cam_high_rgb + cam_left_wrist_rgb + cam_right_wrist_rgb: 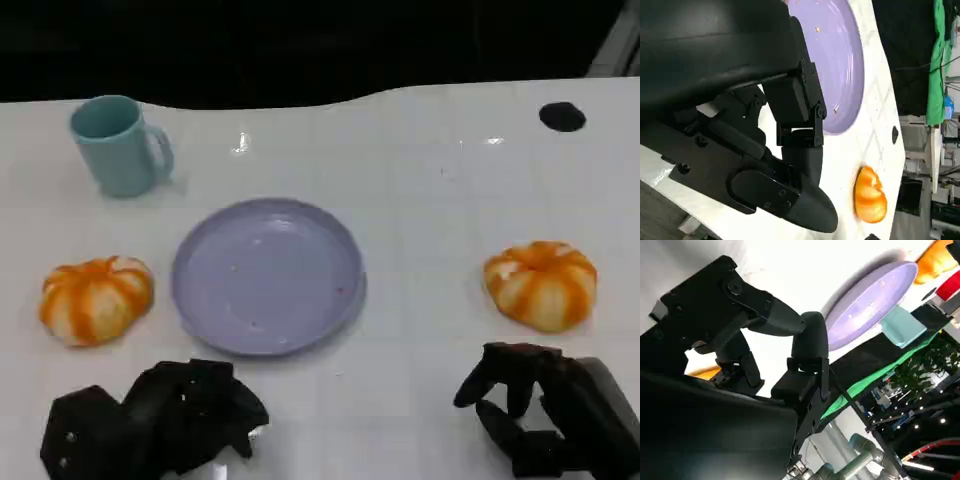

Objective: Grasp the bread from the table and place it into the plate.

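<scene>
Left hand (160,420) is resting at the near left with fingers curled in on nothing, just near of the left bread (96,299), a round, ridged orange-and-white bun. Between the buns is sitting a smooth lavender plate (268,275). Right bread (541,283) is lying just beyond the right hand (545,410), whose fingers are curled shut, empty.

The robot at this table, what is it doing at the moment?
A humanoid robot is about to move bread onto the purple plate in the middle of the white table. Two orange-striped buns lie on either side of the plate: the left bun and the right bun. Neither is on the plate yet. The left hand and the right hand sit near the table's front edge, holding nothing; the right hand is just short of the right bun. A light blue mug stands behind.
</scene>
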Robot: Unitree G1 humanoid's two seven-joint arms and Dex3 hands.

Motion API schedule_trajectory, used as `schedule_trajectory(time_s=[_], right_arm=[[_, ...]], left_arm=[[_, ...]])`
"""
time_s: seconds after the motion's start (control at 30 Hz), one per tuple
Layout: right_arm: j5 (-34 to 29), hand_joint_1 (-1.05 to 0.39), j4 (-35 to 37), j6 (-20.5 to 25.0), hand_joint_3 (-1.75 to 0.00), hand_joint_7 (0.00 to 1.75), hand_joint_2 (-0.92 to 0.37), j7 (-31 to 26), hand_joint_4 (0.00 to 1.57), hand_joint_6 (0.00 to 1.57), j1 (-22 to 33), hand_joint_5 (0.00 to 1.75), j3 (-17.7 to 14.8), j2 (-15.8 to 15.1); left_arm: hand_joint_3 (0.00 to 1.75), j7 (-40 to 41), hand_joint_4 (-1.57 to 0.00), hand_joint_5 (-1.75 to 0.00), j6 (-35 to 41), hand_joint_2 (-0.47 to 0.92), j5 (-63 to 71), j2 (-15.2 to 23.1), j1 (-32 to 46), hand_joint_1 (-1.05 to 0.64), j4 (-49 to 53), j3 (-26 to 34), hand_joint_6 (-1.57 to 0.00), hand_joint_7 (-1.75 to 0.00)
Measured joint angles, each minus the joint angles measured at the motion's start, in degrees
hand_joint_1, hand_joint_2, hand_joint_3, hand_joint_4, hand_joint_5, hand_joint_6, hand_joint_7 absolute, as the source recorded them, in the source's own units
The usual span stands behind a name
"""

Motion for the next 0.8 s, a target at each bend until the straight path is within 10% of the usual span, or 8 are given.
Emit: schedule_trajectory(time_s=[0.8], right_arm=[[-0.06,-0.39,0.15,0.01,-1.16,1.29,-0.45,0.03,0.84,0.83,-0.01,1.75,0.00,0.00]], left_arm=[[0.01,0.00,-0.88,-1.52,0.02,0.84,0.01,0.00,-0.02,-1.05,0.00,0.01,-1.32,-0.73]])
